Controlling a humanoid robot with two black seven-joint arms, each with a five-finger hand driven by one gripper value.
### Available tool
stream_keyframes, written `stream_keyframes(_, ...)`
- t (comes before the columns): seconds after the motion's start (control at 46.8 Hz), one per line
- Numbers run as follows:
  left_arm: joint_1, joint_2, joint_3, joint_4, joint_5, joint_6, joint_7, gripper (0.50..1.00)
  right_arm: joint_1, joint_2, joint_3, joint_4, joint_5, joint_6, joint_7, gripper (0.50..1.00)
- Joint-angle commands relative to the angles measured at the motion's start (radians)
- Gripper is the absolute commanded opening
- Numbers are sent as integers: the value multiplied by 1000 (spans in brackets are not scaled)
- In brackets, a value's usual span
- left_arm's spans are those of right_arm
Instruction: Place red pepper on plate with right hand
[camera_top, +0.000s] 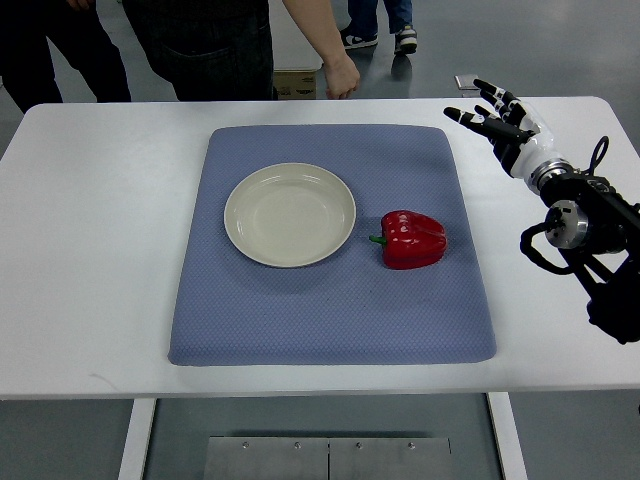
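Observation:
A red pepper (412, 239) with a short green stem lies on its side on the blue mat (330, 300), just right of the plate. The cream plate (290, 214) sits left of centre on the mat and holds nothing. My right hand (488, 112) hovers over the white table near its far right corner, well beyond and to the right of the pepper. Its fingers are spread and hold nothing. The black right arm (585, 225) comes in from the right edge.
The mat lies on a white table (90, 250). A person stands at the far edge, a hand (342, 78) hanging just past the table. Other people's legs show behind. A small grey object (467, 81) lies at the far edge.

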Motion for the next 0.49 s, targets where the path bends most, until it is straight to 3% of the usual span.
stream_keyframes(0.0,-2,0,0,0,0,0,0,1000,3,-3,0,1,0,0,0,1000)
stream_keyframes(0.47,14,0,-1,2,-2,2,0,1000,6,-1,0,1,0,0,0,1000)
